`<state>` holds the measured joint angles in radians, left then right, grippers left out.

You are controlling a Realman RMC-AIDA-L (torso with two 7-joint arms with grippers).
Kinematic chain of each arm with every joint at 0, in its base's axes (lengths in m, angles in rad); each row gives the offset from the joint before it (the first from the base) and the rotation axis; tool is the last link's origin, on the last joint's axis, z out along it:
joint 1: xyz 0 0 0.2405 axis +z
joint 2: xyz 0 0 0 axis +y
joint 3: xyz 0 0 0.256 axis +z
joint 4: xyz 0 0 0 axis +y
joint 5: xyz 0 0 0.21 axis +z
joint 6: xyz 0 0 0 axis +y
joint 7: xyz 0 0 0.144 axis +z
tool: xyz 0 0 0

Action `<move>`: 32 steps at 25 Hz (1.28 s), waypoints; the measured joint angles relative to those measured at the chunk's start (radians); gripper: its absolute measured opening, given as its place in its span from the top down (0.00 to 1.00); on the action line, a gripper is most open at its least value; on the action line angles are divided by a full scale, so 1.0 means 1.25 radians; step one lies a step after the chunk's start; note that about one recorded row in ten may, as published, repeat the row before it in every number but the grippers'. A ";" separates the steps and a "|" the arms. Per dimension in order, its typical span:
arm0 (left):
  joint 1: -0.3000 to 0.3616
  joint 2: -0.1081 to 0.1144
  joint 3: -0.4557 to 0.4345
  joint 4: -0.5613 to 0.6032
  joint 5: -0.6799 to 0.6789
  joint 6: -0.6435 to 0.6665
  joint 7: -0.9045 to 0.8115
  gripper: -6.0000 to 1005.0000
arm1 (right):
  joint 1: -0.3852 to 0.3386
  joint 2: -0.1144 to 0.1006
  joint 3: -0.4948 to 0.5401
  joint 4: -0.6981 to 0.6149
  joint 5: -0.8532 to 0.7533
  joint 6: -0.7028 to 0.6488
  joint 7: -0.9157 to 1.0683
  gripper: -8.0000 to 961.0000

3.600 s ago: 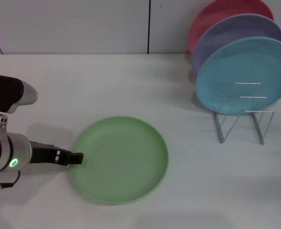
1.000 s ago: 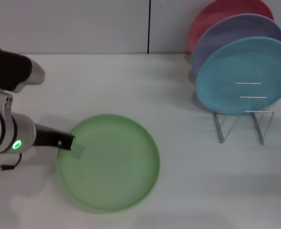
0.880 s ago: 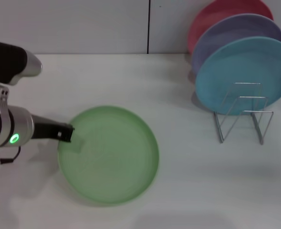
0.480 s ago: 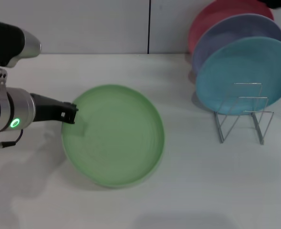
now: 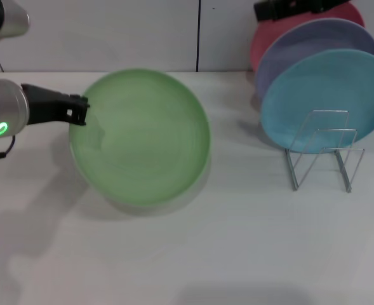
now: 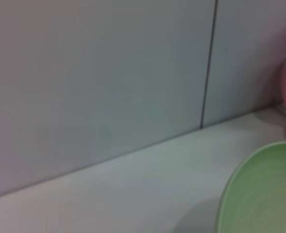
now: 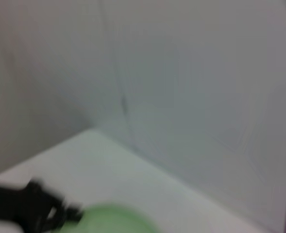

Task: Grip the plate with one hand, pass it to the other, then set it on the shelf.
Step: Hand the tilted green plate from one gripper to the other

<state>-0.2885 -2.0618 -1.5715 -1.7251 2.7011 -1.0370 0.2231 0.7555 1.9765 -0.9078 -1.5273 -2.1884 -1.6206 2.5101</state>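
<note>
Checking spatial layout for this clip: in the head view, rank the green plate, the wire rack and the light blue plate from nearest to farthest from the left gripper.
From the left gripper:
1. Green plate, held at its left rim, lifted off the table.
2. Light blue plate, right side, leaning against the rack.
3. Wire rack, right side; nearly level with the blue plate, so a close call.

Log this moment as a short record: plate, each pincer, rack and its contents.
plate: green plate lifted off the table, tilted, shadow beneath
left pincer: left pincer shut on the plate's left rim
right pincer: right pincer dark, at top of the head view, above the racked plates; fingers not discernible
rack: wire rack at right, front slots free
racked: blue plate, lavender plate, pink plate, all on edge
</note>
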 joint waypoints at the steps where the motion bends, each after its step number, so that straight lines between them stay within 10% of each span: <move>1: -0.001 0.000 -0.004 -0.002 0.000 0.001 0.003 0.96 | 0.023 -0.006 0.005 0.016 -0.015 -0.024 0.009 0.15; 32: 0.032 -0.003 0.005 -0.094 -0.070 -0.003 0.041 0.95 | 0.192 0.043 -0.126 0.307 -0.205 0.122 0.007 0.15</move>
<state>-0.2479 -2.0650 -1.5657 -1.8423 2.6138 -1.0408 0.2742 0.9959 2.0308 -1.0648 -1.1429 -2.4442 -1.4680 2.5186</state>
